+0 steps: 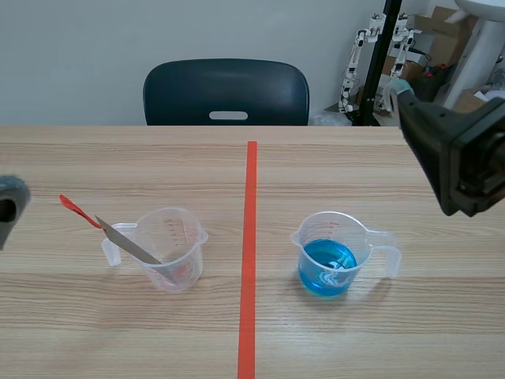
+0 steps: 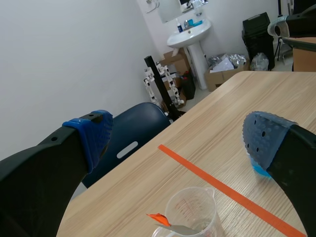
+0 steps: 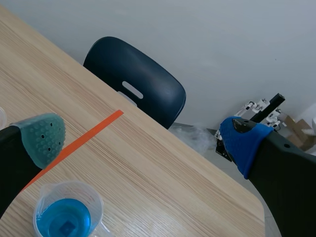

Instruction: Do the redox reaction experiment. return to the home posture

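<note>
Over at the left edge of the table (image 1: 379,174), only a grey bit of the left arm (image 1: 8,207) shows, held high and well away from the cups. Its end effector (image 2: 180,138) is spread wide with nothing between the blue pads, raised above the table and pointing about level out over the clear cup.

That clear measuring cup (image 1: 170,249) stands upright left of the orange-red tape line (image 1: 251,253), with its handle to the left. A grey stirrer with a red end (image 1: 110,233) leans in it, blade down inside, the red tip sticking out over the rim to the upper left.

Right of the tape, at about the same depth, stands the second cup (image 1: 335,253), upright, with its handle pointing right. It holds blue liquid to roughly a third of its height.

The right arm (image 1: 458,150) hangs raised above the table's right side, clear of everything. Its end effector (image 3: 143,140) is also gaping wide and empty, with the blue cup below it, near the grey-green pad.

A dark chair (image 1: 226,92) sits behind the far edge.
</note>
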Tool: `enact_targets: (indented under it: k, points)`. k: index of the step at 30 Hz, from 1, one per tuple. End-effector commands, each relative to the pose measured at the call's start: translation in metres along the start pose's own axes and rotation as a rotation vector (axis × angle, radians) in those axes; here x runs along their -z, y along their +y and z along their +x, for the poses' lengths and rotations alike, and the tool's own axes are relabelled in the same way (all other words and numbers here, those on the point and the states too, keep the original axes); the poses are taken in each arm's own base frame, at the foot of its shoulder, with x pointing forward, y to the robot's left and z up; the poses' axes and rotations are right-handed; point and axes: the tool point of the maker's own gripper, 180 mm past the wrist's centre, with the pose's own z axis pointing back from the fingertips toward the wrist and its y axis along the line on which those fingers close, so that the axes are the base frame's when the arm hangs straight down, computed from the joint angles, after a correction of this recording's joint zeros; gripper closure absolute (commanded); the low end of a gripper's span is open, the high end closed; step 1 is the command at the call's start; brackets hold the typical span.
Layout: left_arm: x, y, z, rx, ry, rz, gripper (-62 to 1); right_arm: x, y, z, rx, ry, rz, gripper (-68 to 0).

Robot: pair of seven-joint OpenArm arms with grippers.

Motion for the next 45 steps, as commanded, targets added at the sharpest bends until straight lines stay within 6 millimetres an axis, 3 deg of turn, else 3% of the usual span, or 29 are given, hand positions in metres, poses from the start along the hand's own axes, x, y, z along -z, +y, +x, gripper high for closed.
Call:
enact_targets:
  k: [1,22,28,38,45]
  points:
    - [0.003,0.001,0.009,-0.005,-0.033,0.009,-55.0,0.001,-0.003,0.009,-0.015,-0.03,-0.005,-67.9]
    - [0.004,0.001,0.002,0.006,0.008,0.007,-55.0,0.001,-0.003,0.008,-0.015,-0.02,-0.005,-67.9]
    - [0.004,0.001,0.002,0.006,0.008,0.007,-55.0,0.001,-0.003,-0.003,-0.014,0.039,-0.003,-67.9]
    - [0.004,0.001,0.002,0.007,0.007,0.007,-55.0,-0.013,0.029,-0.024,0.037,0.134,0.122,-67.9]
    - [0.004,-0.006,-0.002,0.048,0.024,-0.036,-55.0,-0.017,0.033,-0.033,0.043,0.182,0.139,-67.9]
